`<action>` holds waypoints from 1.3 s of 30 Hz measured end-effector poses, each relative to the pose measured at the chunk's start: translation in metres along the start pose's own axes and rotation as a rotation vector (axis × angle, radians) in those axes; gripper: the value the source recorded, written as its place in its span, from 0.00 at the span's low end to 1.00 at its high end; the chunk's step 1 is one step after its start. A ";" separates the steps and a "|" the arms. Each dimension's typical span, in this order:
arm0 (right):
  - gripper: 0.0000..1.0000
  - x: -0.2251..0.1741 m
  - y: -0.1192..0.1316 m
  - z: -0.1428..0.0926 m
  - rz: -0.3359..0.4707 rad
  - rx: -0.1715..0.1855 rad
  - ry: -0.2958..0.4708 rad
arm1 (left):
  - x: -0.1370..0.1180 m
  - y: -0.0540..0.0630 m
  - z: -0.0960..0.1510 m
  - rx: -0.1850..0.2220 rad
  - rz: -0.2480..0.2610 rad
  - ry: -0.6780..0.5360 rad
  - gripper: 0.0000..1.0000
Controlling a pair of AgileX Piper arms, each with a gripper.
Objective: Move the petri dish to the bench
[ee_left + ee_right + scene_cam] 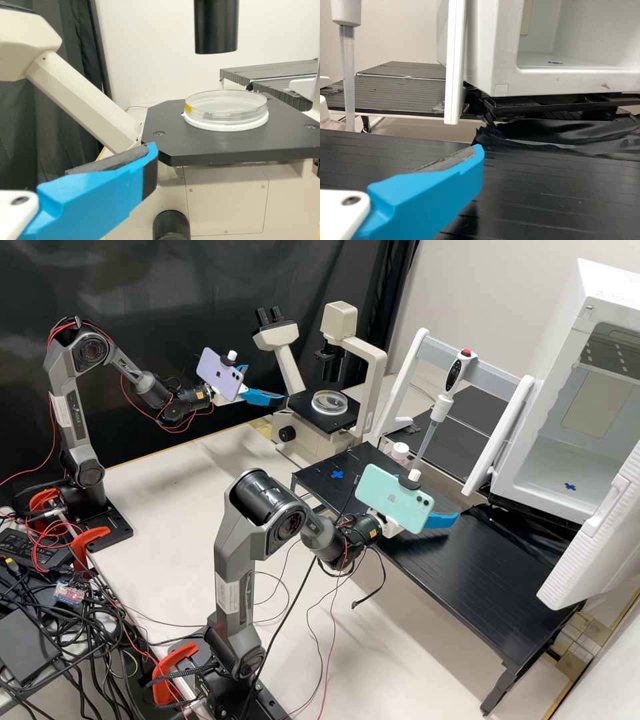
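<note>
Here a round, clear dish (226, 106) tops the black stage (235, 145), left pincer (267, 383) and right pincer (438, 499) spread wide.

A clear, round petri dish (227, 106) with a yellow mark (188, 108) on its side is seated level on a white round base (226, 125) atop the black microscope stage (240, 142).

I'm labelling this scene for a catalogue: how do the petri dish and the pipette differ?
The petri dish is round and low; the pipette is long and slim. The dish lies flat on the microscope's stage, while the pipette stands steeply, slightly tilted. Both have see-through parts.
</note>
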 end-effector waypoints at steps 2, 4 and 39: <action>1.00 0.000 0.000 0.000 0.000 0.000 0.000 | 0.000 0.000 0.000 0.000 0.000 0.000 1.00; 1.00 0.000 0.000 0.000 0.000 0.000 0.000 | 0.000 0.000 0.000 0.000 0.000 0.000 1.00; 1.00 -0.077 -0.067 -0.159 -0.078 -0.181 0.506 | 0.000 0.000 0.000 0.000 0.000 0.000 1.00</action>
